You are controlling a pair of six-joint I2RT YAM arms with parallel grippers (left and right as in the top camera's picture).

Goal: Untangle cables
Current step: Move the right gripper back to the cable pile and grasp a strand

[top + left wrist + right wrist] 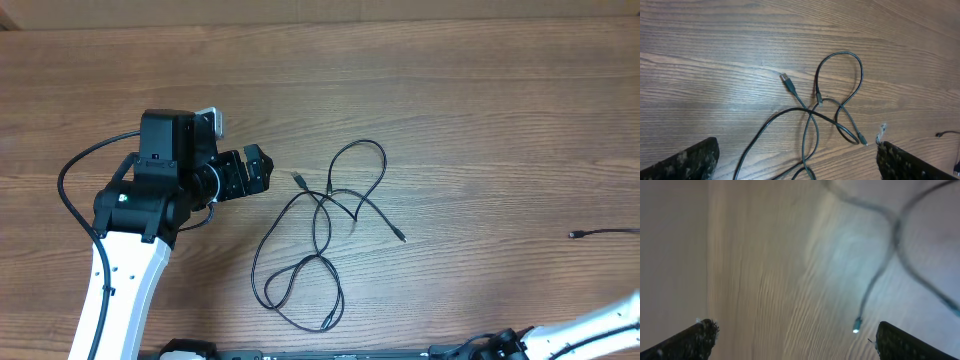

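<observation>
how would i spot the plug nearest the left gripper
On the table, find the tangle of black cables in the middle. The plug is its upper-left tip, beside the left gripper: broad, flat and silvery, while the other ends are smaller.

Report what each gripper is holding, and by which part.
Nothing. The left gripper and right gripper both have open fingers, and the cables lie loose on the table.
</observation>
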